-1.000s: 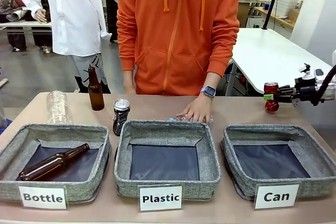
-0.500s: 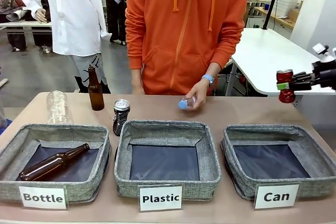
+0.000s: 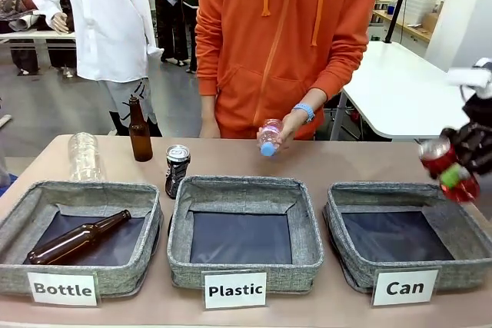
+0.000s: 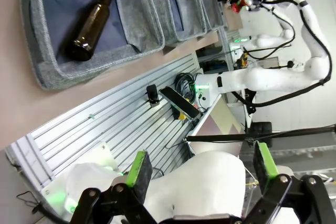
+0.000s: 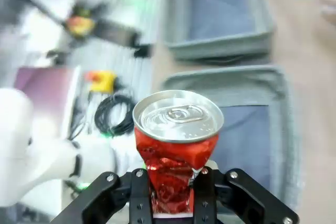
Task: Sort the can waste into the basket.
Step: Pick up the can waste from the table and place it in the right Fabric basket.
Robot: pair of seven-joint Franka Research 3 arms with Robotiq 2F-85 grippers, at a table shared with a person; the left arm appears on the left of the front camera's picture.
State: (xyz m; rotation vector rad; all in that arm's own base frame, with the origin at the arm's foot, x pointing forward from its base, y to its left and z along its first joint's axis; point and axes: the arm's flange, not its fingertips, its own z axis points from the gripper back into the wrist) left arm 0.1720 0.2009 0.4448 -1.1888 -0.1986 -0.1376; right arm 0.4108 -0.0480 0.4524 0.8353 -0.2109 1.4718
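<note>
**Red can** (image 3: 444, 165): held clear of the table, gripped across its crumpled body by the right gripper (image 3: 453, 176), which is closed on it. In the front view the long axis is tilted. The pale top end points up and away from the arm toward the table's middle, and the base points down toward the arm. The outline is blurred. In the right wrist view the can's long axis runs across the fingers (image 5: 140, 195). The silver top and pull tab face toward the wrist camera.

**Can basket** (image 3: 350, 197): below the right gripper. The can is over its far outer corner and apart from the rim.

**Dark can** (image 3: 177, 170): upright on the table, well away from the right gripper, just beside the far corner of the Plastic basket (image 3: 231, 190).

**Person's hand** (image 3: 290, 124): raised between the right gripper and the dark can, holding a clear plastic bottle (image 3: 269, 137) with its blue cap downward.

**Left gripper** (image 4: 202, 166): jaws spread wide, nothing between the green pads. Beyond it is the Bottle basket (image 4: 47, 72), with a brown glass bottle (image 4: 92, 22) lying inside.
</note>
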